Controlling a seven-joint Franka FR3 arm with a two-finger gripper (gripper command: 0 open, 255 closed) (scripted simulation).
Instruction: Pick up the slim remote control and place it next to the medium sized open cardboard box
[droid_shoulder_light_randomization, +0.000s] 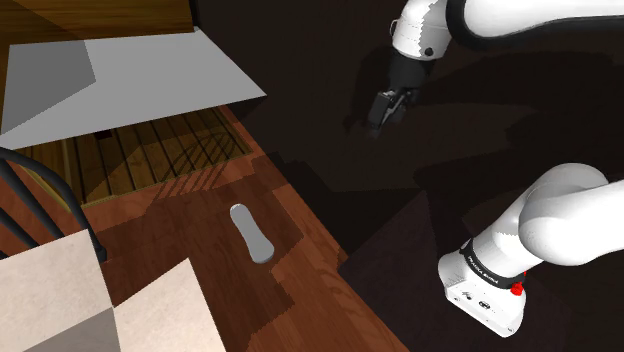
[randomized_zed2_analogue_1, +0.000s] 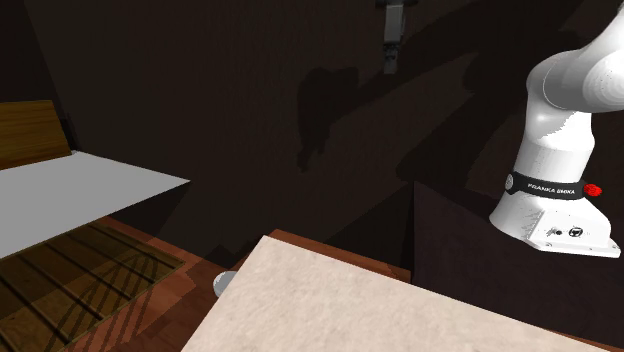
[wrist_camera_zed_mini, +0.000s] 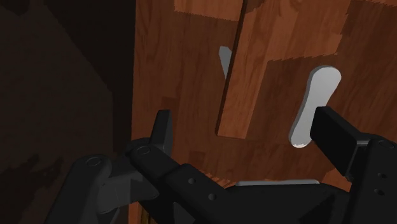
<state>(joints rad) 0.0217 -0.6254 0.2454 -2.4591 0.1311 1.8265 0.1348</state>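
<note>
Your remote (droid_shoulder_light_randomization: 251, 232) is pale grey. The table (droid_shoulder_light_randomization: 190, 215) is reddish-brown with wood grain and darker shadow patches. The cardboard box (droid_shoulder_light_randomization: 60, 290) is beige, with one greyer face. Your claw (droid_shoulder_light_randomization: 379, 118) is all black, and the arm (droid_shoulder_light_randomization: 560, 225) is white with dark joints.

All 3 views were dim for me; light fell in patches on the wooden tabletop (droid_shoulder_light_randomization: 190, 215), crossed by hard-edged shadows.

Wooden table (droid_shoulder_light_randomization: 185, 215), grey remote (droid_shoulder_light_randomization: 251, 232), cardboard box (droid_shoulder_light_randomization: 55, 280)
</note>
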